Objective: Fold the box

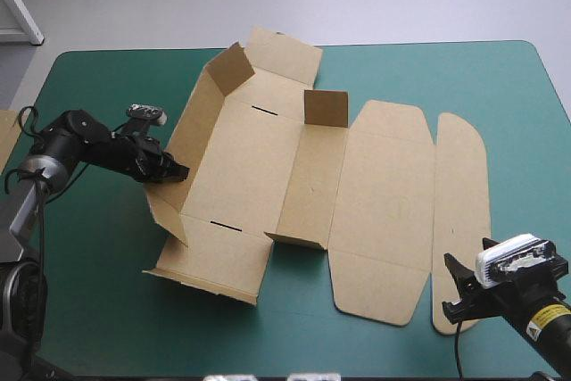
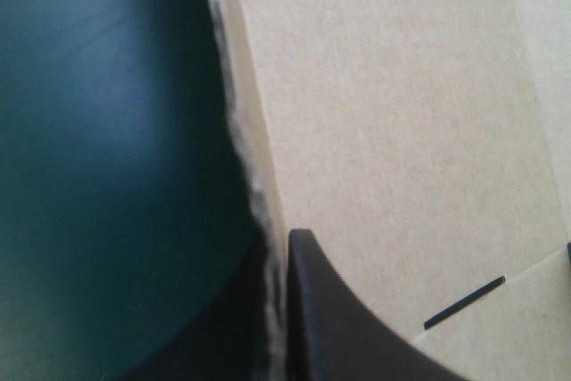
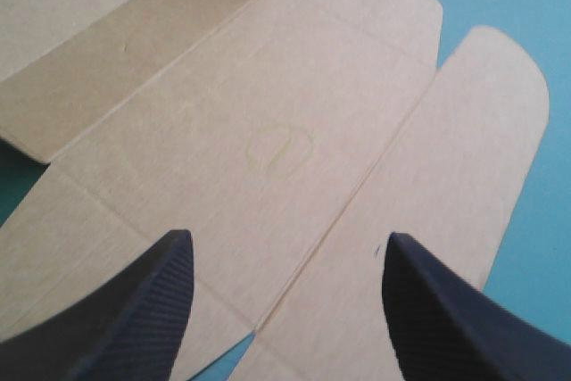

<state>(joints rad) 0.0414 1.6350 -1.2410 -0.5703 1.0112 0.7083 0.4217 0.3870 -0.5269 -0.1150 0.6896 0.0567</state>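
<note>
Box (image 1: 294, 176) is found in the middle of the table (image 1: 98, 301), on the teal-green cover, only partly formed. The long left wall (image 1: 192, 144) is raised at a slant. A far corner flap (image 1: 230, 67) and a small tab (image 1: 326, 109) are stood up. The wide lid panel (image 1: 384, 202) and its rounded end flap (image 1: 459, 220) are laid flat toward the right. Two dark slots (image 1: 223, 223) are visible in the base.

The left gripper (image 1: 174, 169) is clamped on the top edge of the left wall. In the left wrist view the board edge is pinched between the two black fingers, which are all but closed. The right gripper (image 1: 457, 285) is held near the table's near edge, just by the near corner of the end flap. Its fingers are spread apart with nothing between them, and the flat lid panel is seen ahead of it in the right wrist view. An edge of more board (image 1: 5, 136) is shown at the table's left edge.

The step in hand is judged to be raising the left wall, somewhere early to midway through the task. For the next move, the wall likely needs to be brought fully upright and turned inward toward the slots, with the box kept from sliding. The free right gripper would probably be needed to steady the sheet or lift the near side.
</note>
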